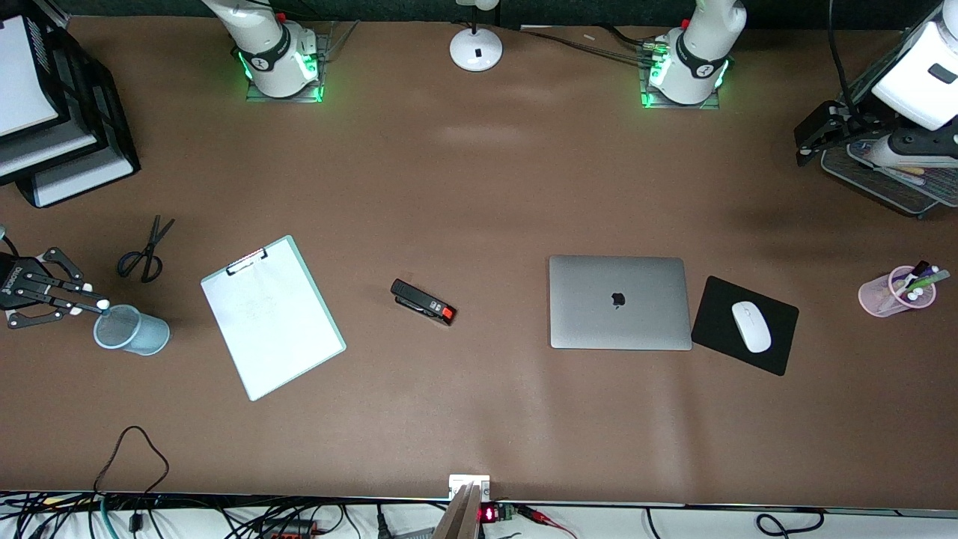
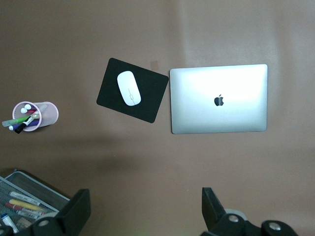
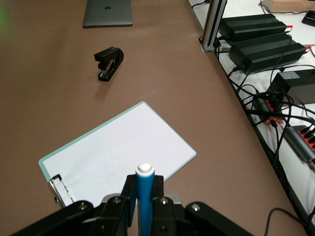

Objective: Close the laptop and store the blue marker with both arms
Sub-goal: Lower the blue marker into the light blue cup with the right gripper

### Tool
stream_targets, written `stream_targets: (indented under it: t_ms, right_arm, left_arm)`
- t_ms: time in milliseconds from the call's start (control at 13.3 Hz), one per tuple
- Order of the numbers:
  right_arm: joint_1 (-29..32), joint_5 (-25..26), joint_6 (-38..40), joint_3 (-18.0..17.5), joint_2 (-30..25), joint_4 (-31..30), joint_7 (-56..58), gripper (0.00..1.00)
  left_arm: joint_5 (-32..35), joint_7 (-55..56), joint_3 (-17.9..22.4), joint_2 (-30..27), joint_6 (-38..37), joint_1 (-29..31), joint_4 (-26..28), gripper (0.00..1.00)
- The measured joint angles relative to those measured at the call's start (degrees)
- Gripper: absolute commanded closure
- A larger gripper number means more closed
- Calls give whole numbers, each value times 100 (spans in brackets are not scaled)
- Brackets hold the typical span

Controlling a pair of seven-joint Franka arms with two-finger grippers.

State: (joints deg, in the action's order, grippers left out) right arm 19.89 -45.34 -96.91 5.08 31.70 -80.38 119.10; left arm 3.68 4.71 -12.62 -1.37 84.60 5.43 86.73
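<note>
Right gripper (image 3: pixel 144 204) over blue mesh cup (image 1: pixel 132 330), fingers clamped on blue marker (image 3: pixel 144 199), white end protruding. Left gripper (image 2: pixel 147 209) fingers apart, over mesh tray (image 1: pixel 891 187). Laptop (image 1: pixel 620 302) closed.

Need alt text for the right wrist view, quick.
The right gripper is shut on the blue marker, white end up, over the white clipboard. On the brown table lie a black stapler and the closed laptop.

Silver laptop (image 1: pixel 620 302), blue marker (image 3: pixel 144 196).
</note>
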Motion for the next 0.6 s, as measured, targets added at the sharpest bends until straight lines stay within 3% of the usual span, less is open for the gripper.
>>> stream_targets:
  t_ms: [601]
  right_arm:
    - [340,-121,32,-1,591,218,817,92]
  left_arm:
    - [-52,-25,1,0,-23,-29,48,0]
